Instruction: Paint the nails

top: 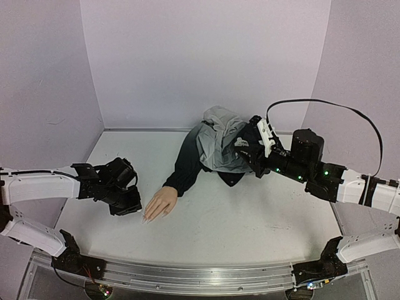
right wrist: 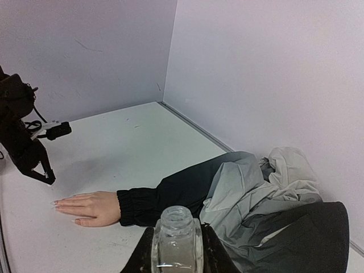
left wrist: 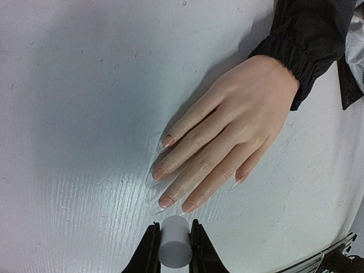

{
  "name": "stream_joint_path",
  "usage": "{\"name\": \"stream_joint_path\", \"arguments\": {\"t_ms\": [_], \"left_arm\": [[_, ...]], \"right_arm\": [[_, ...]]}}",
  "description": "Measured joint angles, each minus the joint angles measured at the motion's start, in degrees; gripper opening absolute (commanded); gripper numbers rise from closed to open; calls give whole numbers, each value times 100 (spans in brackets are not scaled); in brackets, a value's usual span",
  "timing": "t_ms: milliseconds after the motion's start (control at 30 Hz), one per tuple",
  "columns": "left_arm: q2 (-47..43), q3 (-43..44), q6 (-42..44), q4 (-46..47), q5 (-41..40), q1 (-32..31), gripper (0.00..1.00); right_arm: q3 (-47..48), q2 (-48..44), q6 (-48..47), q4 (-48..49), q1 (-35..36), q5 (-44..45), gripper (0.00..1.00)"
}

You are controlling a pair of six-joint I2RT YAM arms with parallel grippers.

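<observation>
Two pincers divide the work. The left pincer (left wrist: 174,253) is clamped on a matte white cylindrical cap (left wrist: 174,242), poised just short of the nails (left wrist: 161,173), apparently so that a brush beneath it, hidden from view, can reach them. The right pincer (right wrist: 177,256) grips an uncapped clear glass bottle (right wrist: 177,230) upright and well apart, near the crumpled grey-and-black jacket (right wrist: 256,187), likely to keep the polish from spilling. The flesh-coloured mannequin hand (left wrist: 242,111) lies palm down, fingers spread on the white, faintly grained table (left wrist: 85,114), presenting long, pointed, glossy tips. A gathered dark cuff (left wrist: 301,51) closes the wrist.
</observation>
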Motion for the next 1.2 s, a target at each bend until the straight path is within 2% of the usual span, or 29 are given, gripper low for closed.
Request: {"name": "stream_joint_path", "arguments": {"t_ms": [233,1200], "left_arm": [[382,22,13,122,81,0,0],[645,20,-22,125,76,0,0]], "right_arm": [[0,-2,0,0,0,-7,0],[0,-2,0,2,0,-15,0]]}}
